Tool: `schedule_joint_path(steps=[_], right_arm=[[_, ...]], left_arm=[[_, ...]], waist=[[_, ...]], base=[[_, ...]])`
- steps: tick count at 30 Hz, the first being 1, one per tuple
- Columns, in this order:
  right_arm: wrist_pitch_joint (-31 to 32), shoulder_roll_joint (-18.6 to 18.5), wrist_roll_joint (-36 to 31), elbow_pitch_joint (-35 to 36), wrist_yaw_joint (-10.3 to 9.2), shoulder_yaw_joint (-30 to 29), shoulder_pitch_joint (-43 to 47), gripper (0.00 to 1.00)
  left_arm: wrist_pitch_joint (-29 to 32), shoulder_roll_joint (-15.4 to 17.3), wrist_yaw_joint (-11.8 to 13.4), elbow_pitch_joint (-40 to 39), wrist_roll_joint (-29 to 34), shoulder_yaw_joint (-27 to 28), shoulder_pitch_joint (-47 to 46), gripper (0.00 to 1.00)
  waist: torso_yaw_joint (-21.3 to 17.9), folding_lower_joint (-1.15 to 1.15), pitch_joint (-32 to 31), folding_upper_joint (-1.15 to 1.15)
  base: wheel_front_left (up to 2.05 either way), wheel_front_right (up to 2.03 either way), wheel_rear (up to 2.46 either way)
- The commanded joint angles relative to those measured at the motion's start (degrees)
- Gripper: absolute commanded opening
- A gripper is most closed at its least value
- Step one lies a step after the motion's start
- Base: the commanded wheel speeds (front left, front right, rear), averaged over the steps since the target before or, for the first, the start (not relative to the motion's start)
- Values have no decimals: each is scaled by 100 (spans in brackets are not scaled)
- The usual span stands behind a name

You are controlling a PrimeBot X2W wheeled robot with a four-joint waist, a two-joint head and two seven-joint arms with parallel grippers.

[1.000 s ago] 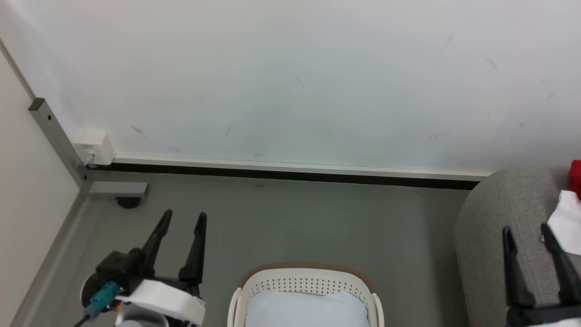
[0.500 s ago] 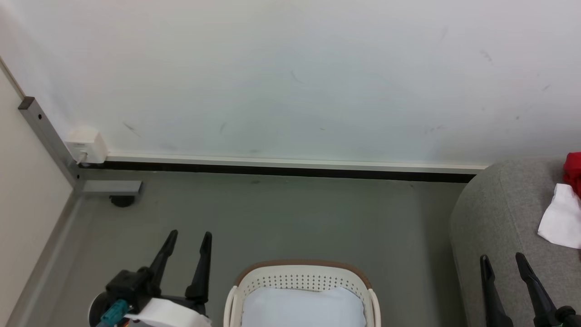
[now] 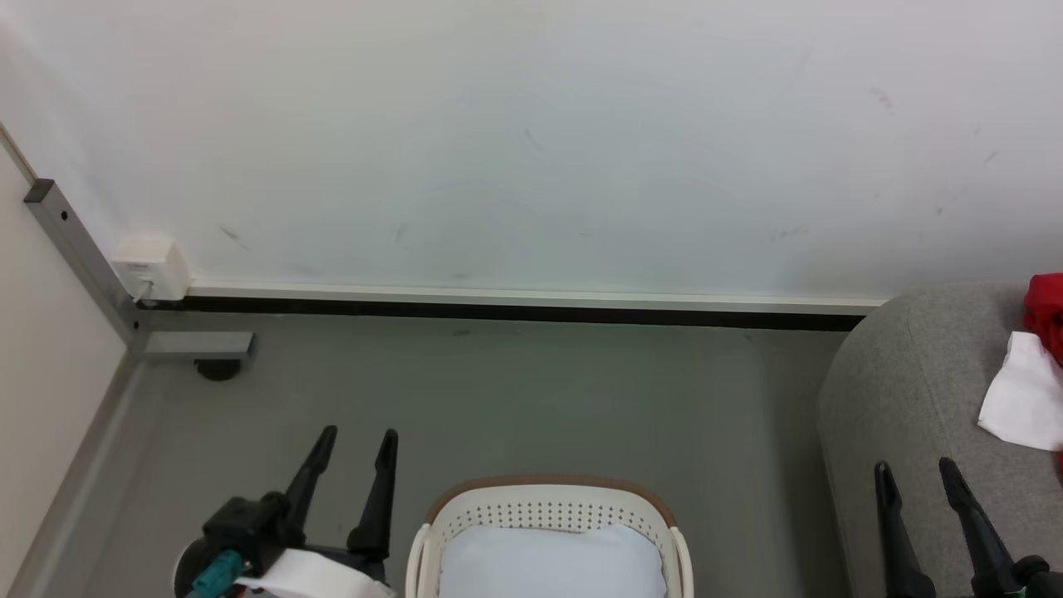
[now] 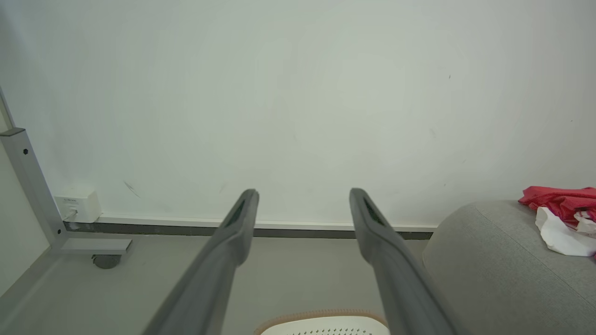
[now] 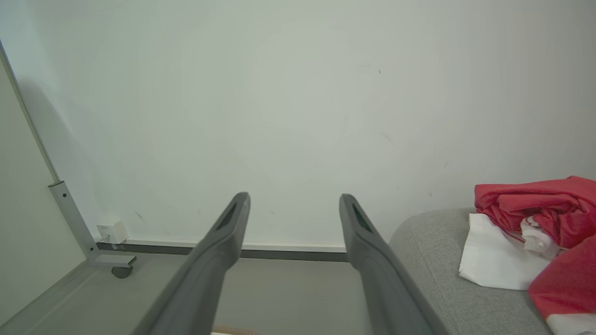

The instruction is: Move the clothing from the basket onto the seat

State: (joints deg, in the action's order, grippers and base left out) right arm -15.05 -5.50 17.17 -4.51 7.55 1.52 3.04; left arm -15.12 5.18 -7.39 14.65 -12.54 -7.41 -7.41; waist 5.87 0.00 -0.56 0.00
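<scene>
Where bare grey floor point(image 3: 515, 390) separated the basket point(image 3: 544, 497) from the seat point(image 3: 905, 382), you faced a white wall point(image 3: 531, 124). A grey metal post point(image 3: 79, 249), a white socket box point(image 3: 151, 267) and a caster point(image 3: 218, 368) stood in the left corner. Your left gripper point(image 3: 359, 432) hovered just left of the basket, fingers well apart and holding nothing. Your right gripper point(image 3: 914, 465) hung before the seat's near end, likewise spread and empty. Both pointed toward the wall. The clothing point(image 3: 1042, 303) lay crumpled on the seat, bright red with a white panel spilling forward, apart from the right gripper. A pale blue-white cloth point(image 3: 552, 561) lay in the basket.
</scene>
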Motion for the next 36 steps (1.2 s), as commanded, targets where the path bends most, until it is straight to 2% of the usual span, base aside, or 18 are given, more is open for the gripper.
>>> schedule_joint_path(steps=[1, 4, 8, 36], right_arm=[[1, 4, 5, -16, 1, 6, 5, 0], [17, 43, 28, -158, 1, 24, 88, 0], [92, 45, 359, -176, 1, 6, 56, 0], [746, 51, 2929, -443, -2, -194, -306, 0]], left_arm=[[1, -5, 1, 28, -15, -14, 6, 0], [10, -49, 2, 164, -34, -43, 113, 0], [95, -56, 2, 149, -377, 12, 115, 0], [804, -99, -3, 67, -3045, 481, 98, 0]], waist=[[-1, 0, 0, 0], [-3, 0, 0, 0], [-17, 0, 2, 0], [-148, 0, 19, 0]], base=[[0, 0, 0], [0, 0, 0], [0, 0, 0], [0, 0, 0]])
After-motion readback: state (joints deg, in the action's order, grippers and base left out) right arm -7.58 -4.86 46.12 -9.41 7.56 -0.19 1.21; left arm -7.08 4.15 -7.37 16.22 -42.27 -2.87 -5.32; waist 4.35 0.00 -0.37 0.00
